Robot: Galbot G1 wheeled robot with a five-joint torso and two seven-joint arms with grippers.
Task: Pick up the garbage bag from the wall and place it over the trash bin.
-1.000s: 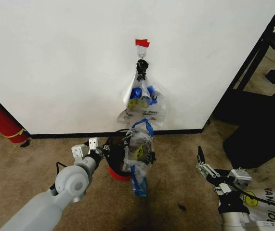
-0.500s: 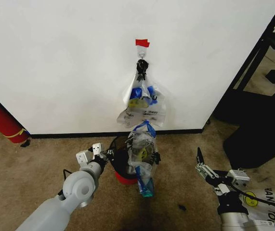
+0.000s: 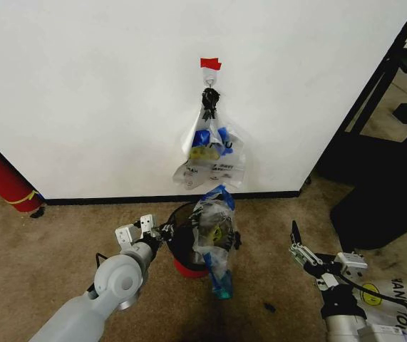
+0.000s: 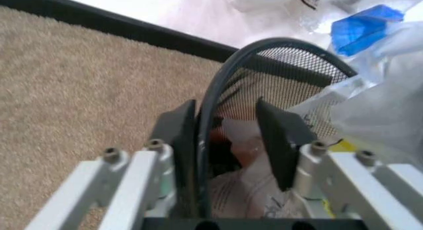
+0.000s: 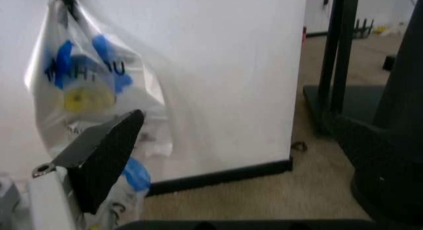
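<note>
Three plastic bags are in sight in the head view. One hangs from the hook on the wall, just under a strip of red tape, at about 12 o'clock from the trash bin. Another, the garbage bag, see-through with blue handles and a yellow smiley, is draped over the far and right side of the bin's rim, its lower end trailing down to the carpet at about 5 o'clock from the bin.

There is one trash bin, black wire mesh with a red base, standing on the carpet just in front of the black baseboard.

Two grippers show. The left gripper is at the bin's 9 o'clock side; in the left wrist view its two dark fingers straddle the bin's rim, one outside the mesh and one inside, with a gap between them, so it is released rather than clenched. Crumpled plastic lies inside the bin between them.

The right gripper waits low at about 3 o'clock from the bin, well apart from it, gripping nothing; whether its fingers are spread or closed I cannot tell. One red cylinder leans at the far left.
</note>
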